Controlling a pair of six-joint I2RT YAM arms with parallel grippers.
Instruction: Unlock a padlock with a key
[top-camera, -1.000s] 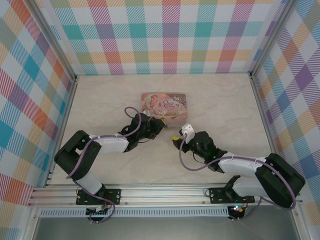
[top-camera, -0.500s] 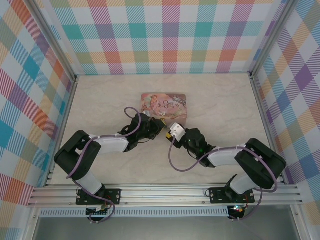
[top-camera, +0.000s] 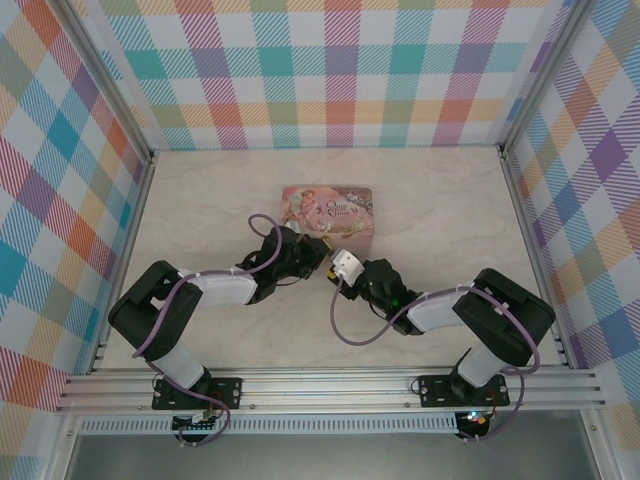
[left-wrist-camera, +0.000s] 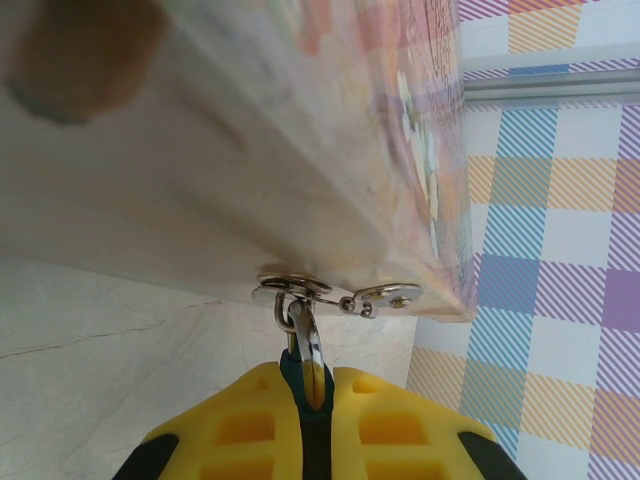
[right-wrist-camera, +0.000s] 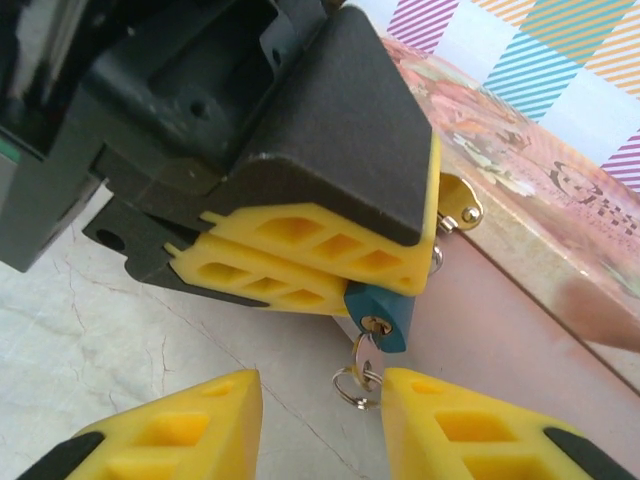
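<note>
- Top external view: the pink rectangular pictured metal tin (top-camera: 328, 212) carries dark curling script (top-camera: 341, 210) toward the right side of its lid. It reads "Once upon a Time".
- Right wrist view: the same tin's lid bears dark ornamental letters (right-wrist-camera: 572, 186) near the picture's right edge. They are cut off and blurred, and no word can be made out.
- Left wrist view: the tin's printed surface is out of focus.
- No other text, number or brand in these views is legible.
</note>
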